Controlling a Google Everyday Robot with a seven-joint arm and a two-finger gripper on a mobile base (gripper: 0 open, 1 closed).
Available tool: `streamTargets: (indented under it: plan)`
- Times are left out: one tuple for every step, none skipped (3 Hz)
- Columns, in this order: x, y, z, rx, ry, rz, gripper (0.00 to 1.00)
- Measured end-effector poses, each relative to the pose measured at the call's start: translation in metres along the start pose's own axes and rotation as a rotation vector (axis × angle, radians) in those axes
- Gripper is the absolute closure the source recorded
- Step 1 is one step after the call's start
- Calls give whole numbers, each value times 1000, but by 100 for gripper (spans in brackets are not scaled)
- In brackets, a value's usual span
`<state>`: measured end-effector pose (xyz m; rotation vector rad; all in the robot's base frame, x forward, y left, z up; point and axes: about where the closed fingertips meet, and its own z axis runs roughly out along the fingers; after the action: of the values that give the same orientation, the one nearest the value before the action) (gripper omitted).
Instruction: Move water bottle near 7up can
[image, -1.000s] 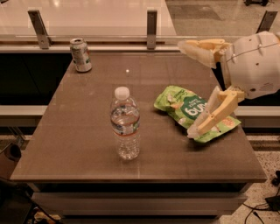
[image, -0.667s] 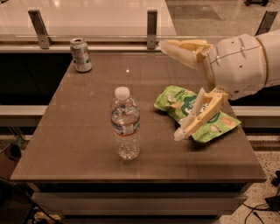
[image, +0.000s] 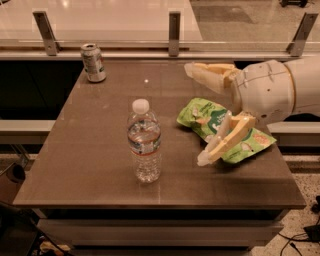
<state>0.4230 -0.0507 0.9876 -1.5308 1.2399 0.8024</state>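
The water bottle (image: 144, 141) stands upright in the middle of the brown table, clear with a white cap and a pale label band. The 7up can (image: 93, 62) stands upright at the far left corner of the table. My gripper (image: 195, 114) comes in from the right, above the table and to the right of the bottle. It is open and empty. One finger (image: 210, 75) points left at the far side, the other finger (image: 225, 142) hangs over the green snack bag. A clear gap lies between the gripper and the bottle.
A green snack bag (image: 220, 127) lies on the table's right half, partly under my lower finger. A glass railing with metal posts (image: 174, 31) runs behind the table (image: 90, 170). The floor drops away at the table's front and right edges.
My gripper has barely moved, only a little sideways and down, its fingers still spread. The bottle, can and bag have not moved.
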Motion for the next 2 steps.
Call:
streamTargets:
  plan:
    - [27, -2, 10, -5, -44, 119, 0]
    - [44, -5, 17, -13, -72, 182, 0]
